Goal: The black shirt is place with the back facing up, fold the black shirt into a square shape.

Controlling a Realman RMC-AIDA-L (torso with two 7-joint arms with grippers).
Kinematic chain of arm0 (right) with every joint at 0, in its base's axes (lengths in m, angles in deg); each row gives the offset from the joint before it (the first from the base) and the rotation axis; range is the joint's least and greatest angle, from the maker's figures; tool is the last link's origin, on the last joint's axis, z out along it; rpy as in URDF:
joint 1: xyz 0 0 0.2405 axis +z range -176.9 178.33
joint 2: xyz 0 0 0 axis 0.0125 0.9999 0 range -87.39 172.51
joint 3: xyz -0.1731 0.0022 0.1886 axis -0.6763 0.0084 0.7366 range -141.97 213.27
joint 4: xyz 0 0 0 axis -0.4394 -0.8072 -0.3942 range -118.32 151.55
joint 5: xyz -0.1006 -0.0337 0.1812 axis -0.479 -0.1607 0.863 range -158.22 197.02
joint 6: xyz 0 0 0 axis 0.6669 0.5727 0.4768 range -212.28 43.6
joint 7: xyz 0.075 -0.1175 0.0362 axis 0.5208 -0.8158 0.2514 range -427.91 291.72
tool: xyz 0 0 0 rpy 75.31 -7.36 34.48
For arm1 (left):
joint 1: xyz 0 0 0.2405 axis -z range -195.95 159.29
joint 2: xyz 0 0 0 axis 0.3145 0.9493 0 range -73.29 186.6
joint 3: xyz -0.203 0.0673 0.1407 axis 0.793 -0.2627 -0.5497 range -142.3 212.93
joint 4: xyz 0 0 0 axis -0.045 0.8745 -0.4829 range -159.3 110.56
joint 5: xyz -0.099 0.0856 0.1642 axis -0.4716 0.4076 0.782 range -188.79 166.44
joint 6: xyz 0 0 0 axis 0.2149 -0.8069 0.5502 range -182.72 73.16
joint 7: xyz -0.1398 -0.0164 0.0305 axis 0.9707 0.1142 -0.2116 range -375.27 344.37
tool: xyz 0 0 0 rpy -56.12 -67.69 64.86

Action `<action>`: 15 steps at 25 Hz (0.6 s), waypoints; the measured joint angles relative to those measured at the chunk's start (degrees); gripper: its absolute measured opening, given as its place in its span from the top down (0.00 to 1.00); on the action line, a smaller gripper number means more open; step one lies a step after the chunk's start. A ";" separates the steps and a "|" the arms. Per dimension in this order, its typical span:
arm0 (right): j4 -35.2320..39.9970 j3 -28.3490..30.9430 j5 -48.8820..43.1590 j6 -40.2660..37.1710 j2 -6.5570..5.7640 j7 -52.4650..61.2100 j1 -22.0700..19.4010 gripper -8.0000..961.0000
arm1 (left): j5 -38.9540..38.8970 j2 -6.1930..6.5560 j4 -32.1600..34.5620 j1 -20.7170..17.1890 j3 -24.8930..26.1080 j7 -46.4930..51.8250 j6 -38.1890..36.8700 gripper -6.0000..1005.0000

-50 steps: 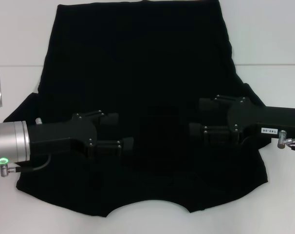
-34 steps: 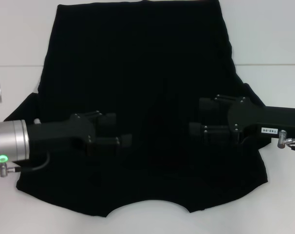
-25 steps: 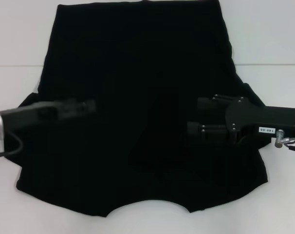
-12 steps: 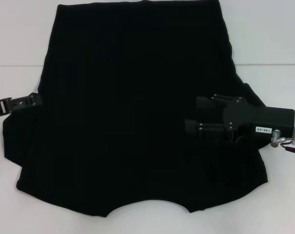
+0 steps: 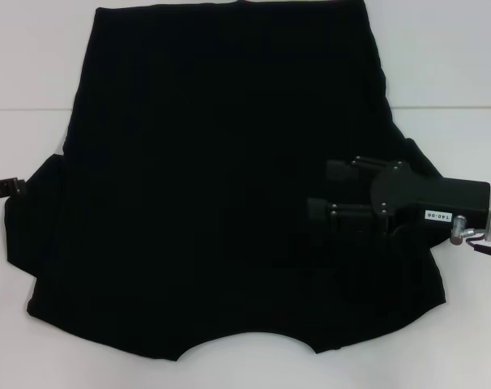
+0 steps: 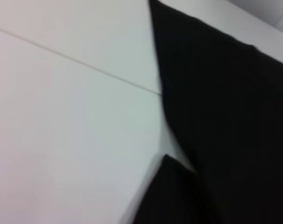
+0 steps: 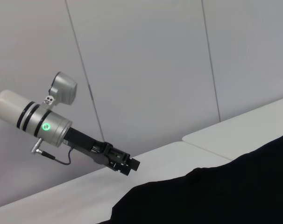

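The black shirt [image 5: 229, 162] lies spread flat on the white table [image 5: 448, 65], its curved neckline at the near edge and its hem at the far edge. No print shows. My right gripper [image 5: 320, 191] is open and hovers well above the shirt's right side, near the right sleeve, holding nothing. Only the tip of my left gripper [image 5: 4, 185] shows at the left edge, just off the left sleeve. It also shows far off in the right wrist view [image 7: 128, 166], above the table. The left wrist view shows the shirt's edge [image 6: 235, 116] on the table.
A seam line [image 5: 440, 108] crosses the white table behind the shirt's middle. A grey panelled wall [image 7: 146, 70] stands beyond the table. Bare table [image 5: 19, 340] shows on both sides of the shirt.
My left arm has pulled back to the left, off the shirt's middle, to the table's left edge. My right gripper has shifted slightly left and stays open.
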 joint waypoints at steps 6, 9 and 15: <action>0.00 0.01 0.04 0.00 -0.01 0.00 -0.03 0.09 | 0.84 -0.23 -1.17 -0.15 -0.33 0.14 1.29 0.10; 0.00 0.00 0.07 0.00 -0.01 0.00 -0.03 0.09 | 0.87 -0.30 -2.07 -0.18 -0.78 -0.06 1.40 0.10; 0.04 0.00 0.08 0.00 -0.01 0.00 0.12 0.09 | 0.92 -0.33 -2.95 -0.19 -0.88 -0.35 2.08 0.10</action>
